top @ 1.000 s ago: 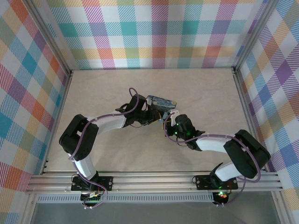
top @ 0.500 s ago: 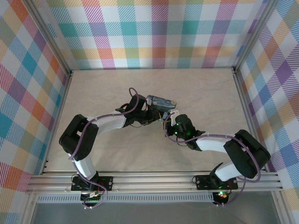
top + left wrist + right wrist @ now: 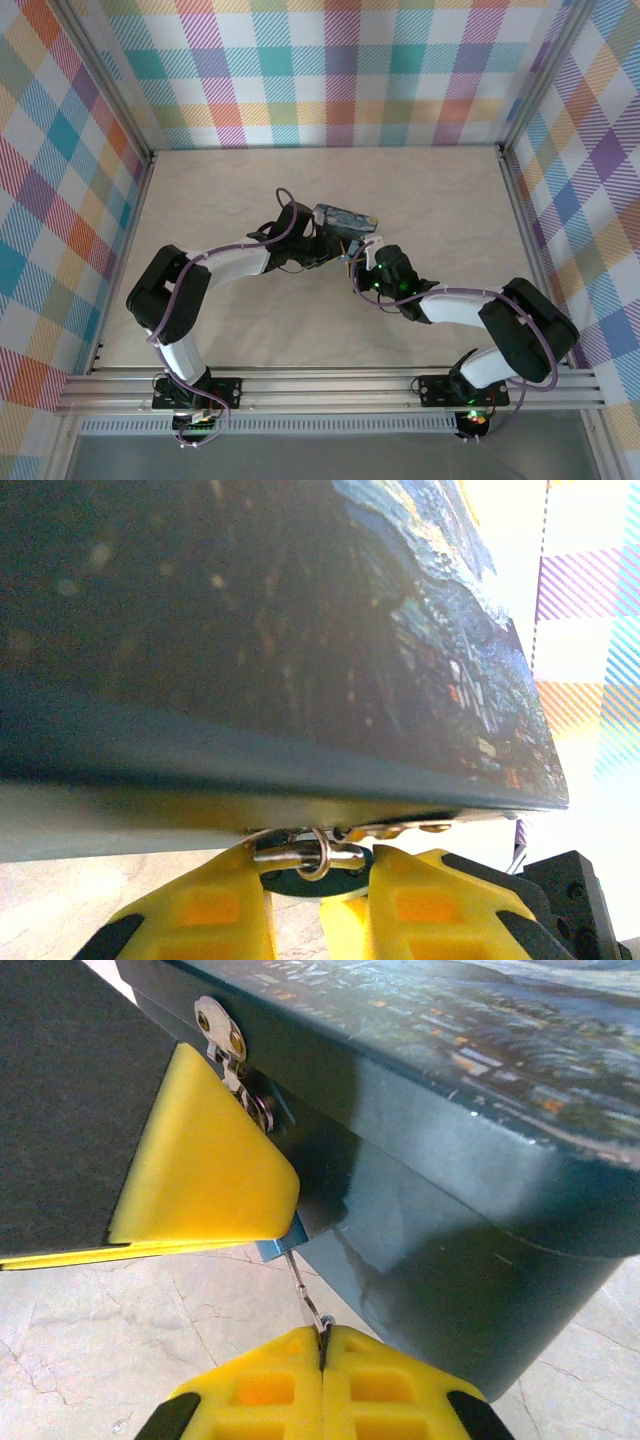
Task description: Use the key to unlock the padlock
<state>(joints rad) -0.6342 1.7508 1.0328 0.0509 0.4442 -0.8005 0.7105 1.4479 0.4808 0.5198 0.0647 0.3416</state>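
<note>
The padlock (image 3: 288, 858) hangs at the front of the blue painted tin (image 3: 300, 630). Its silvery shackle lies crosswise between my left gripper's (image 3: 320, 885) yellow fingers, which are shut on the padlock. In the right wrist view a blue corner of the padlock (image 3: 279, 1247) pokes out below a left fingertip (image 3: 200, 1175). The key (image 3: 305, 1295), a thin metal sliver, runs from that corner down into my right gripper (image 3: 322, 1348), which is shut on it. From above, both grippers, left (image 3: 338, 247) and right (image 3: 358, 263), meet just in front of the tin (image 3: 345, 216).
The tin's metal hasp (image 3: 222, 1028) sits above the left finger. The tin stands on the beige table (image 3: 440, 200). Checked walls close the table on three sides, with open room all around the arms.
</note>
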